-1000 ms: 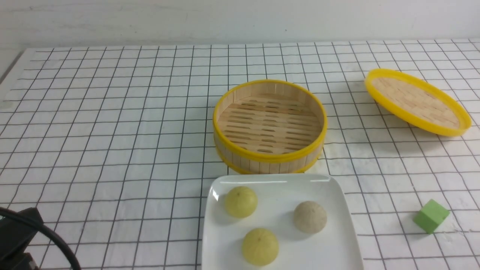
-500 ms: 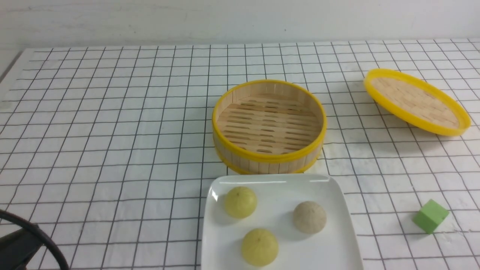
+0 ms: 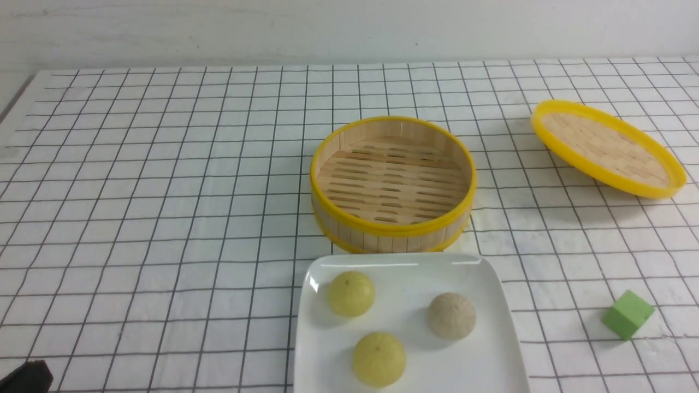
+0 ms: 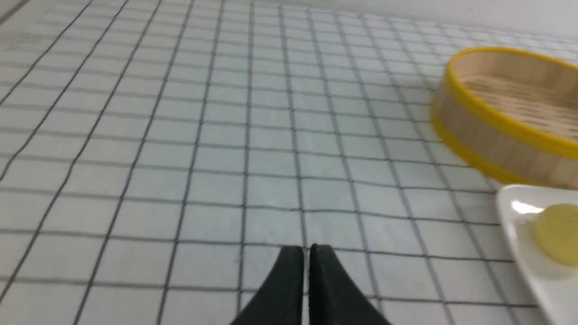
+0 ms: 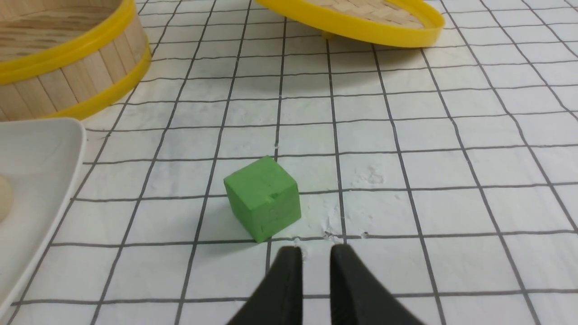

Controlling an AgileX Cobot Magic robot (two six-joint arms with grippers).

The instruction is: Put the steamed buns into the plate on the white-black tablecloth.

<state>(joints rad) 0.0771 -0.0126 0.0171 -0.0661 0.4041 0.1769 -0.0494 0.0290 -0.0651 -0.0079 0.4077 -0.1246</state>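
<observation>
The left arm had drawn back almost out of the front view. The steamed buns (image 3: 378, 358) lay in the plate (image 3: 491, 349), looking soft and light, best pinched gently across their middles. The left hand (image 4: 306, 249) was pressed together and the right hand (image 5: 312, 251) part open, both empty.

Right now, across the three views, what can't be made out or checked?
- Plate: front view's bottom edge cuts off its near side; both wrist views show only a corner.
- Steamed buns: left wrist view shows one, blurred at the frame edge; right wrist view shows a sliver.
- Left gripper: front view shows only a dark scrap of the arm at the corner.
- Right gripper: out of the front view.
- Lid: whatever tilts it is hidden underneath.
</observation>
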